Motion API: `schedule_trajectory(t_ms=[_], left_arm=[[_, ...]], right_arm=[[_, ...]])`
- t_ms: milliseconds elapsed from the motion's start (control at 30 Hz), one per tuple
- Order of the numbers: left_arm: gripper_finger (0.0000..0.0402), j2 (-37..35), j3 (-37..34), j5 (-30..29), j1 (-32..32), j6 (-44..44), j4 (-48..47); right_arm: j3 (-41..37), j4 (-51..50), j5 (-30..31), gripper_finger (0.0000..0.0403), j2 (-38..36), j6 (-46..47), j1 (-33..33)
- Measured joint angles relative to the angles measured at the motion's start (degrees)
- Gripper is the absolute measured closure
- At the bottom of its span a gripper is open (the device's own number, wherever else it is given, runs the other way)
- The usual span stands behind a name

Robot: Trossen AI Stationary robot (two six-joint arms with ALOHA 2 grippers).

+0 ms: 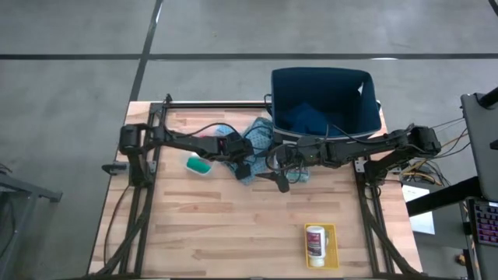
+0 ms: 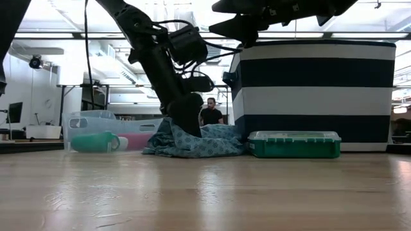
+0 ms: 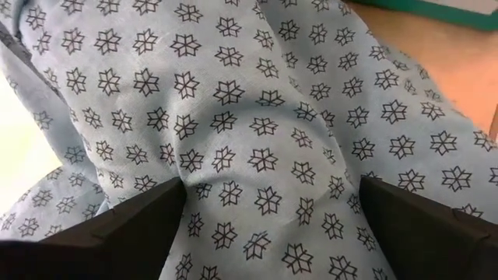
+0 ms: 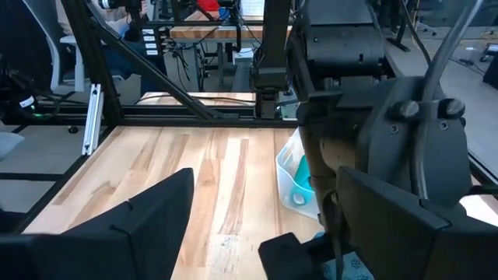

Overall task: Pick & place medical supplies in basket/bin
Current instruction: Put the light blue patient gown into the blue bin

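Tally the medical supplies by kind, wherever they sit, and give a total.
Patterned cloth: 1
Dark teal cloth in the bin: 1
White pill bottle: 1
Green cylinder: 1
Pink-red cylinder: 1
Green clear-lidded case: 1
Total: 6

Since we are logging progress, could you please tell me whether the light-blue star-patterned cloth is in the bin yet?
Not yet. The light-blue star-patterned cloth lies crumpled on the wooden table, beside the striped bin.

- Left gripper (image 2: 187,119) pressed down into the light-blue patterned cloth (image 2: 199,142).
- Striped basket (image 2: 314,96) at the cloth's three o'clock.
- Green cylinder (image 2: 95,142) at the cloth's nine o'clock.
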Motion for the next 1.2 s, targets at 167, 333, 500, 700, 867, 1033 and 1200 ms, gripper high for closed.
schedule_trajectory(t_ms=[167, 333, 500, 700, 867, 1033, 1200], left_arm=[[0.0021, 2.5, 0.1, -0.4, 0.0, 0.1, 0.5], [0.0044, 3.3, 0.2, -0.9, 0.1, 0.2, 0.6], [0.0063, 3.3, 0.2, -1.3, 0.1, 0.2, 0.4], [0.0089, 3.3, 0.1, -1.3, 0.2, 0.2, 0.3], [0.0135, 3.2, 0.1, -1.3, 0.2, 0.2, 0.0], [0.0198, 3.2, 0.1, -1.3, 0.2, 0.2, 0.0], [0.0251, 3.1, 0.1, -1.2, 0.2, 0.0, 0.0]], right_arm=[[0.0, 0.0, 0.0, 0.0085, 0.0, 0.0, 0.0], [0.0, 0.0, 0.0, 0.0087, 0.0, 0.2, 0.0], [0.0, 0.0, 0.0, 0.0094, 0.0, 0.2, 0.0], [0.0, 0.0, 0.0, 0.0101, 0.0, 0.2, 0.0], [0.0, 0.0, 0.0, 0.0098, 0.0, 0.0, 0.0], [0.0, 0.0, 0.0, 0.009, 0.0, 0.2, 0.0], [0.0, 0.0, 0.0, 0.0085, 0.0, 0.0, 0.0]])
